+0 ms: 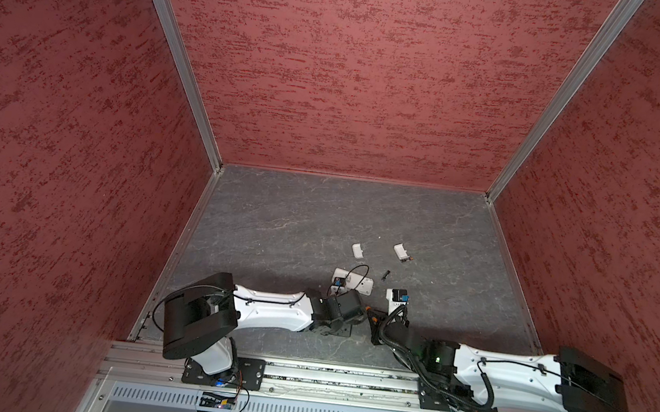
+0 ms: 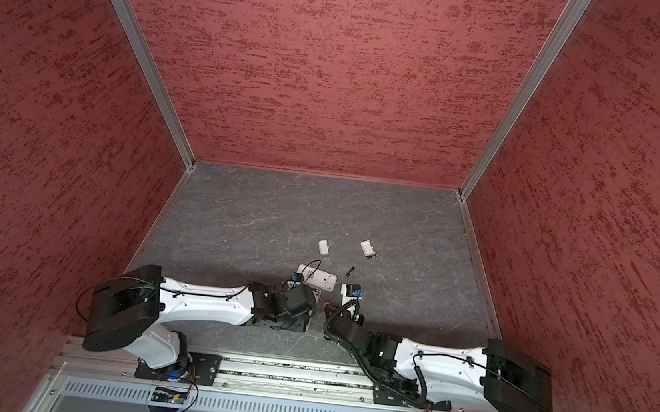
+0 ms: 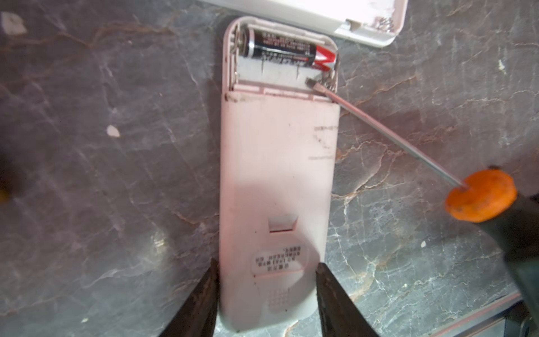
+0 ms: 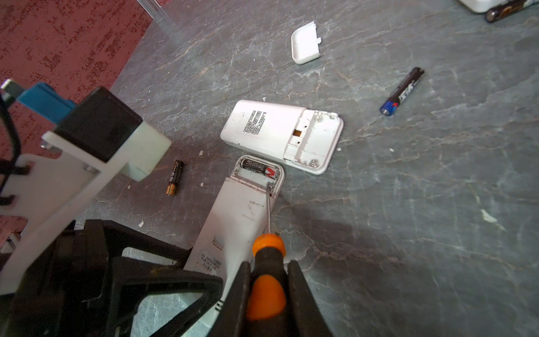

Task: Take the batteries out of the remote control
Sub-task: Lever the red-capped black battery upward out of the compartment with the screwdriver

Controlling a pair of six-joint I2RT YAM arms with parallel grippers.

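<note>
Battery in the bay: a black-and-red battery (image 3: 288, 49) lies crosswise in the open compartment of the held remote (image 3: 277, 189). This is at the end away from the left pincer (image 3: 267, 265). The slot beside the battery shows its bare floor.
Screwdriver: the tip of the orange-and-black screwdriver (image 4: 267, 286) sits in that bare slot by the spring contact, just beside the battery's red end. Whether it touches the battery cannot be told.
Loose batteries: a black-and-orange battery (image 4: 175, 178) lies on the table (image 4: 408, 204) near the held remote. A blue-ended battery (image 4: 402, 92) lies well apart, past the second remote (image 4: 280, 134).
Second remote: it lies back up with its compartment open, just beyond the held remote's open end.
Covers: a white battery cover (image 4: 305, 43) and a second cover (image 1: 400, 251) lie farther out on the table.
In the way: the screwdriver's shaft slants over the held remote's back near one edge.
Left pincer: its jaws are parted to the remote's width, a finger against each long edge at the label end.
Right pincer (image 4: 269, 262): it is clamped on the screwdriver's handle.
</note>
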